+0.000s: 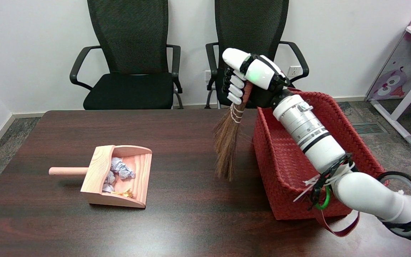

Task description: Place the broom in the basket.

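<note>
My right hand (250, 76) grips the reddish handle of a small straw broom (227, 142) and holds it up in the air. The brown bristles hang down, tips just above the table, a little left of the red woven basket (284, 178). The hand is above the basket's far left corner, and my forearm crosses over the basket's opening. The basket stands on the table's right side with a loose red strap at its front.
A wooden dustpan (118, 176) with crumpled paper scraps lies on the dark table (177, 221) at the left, handle pointing left. Two black office chairs (130, 71) stand behind the table. A white shelf frame is at the far right.
</note>
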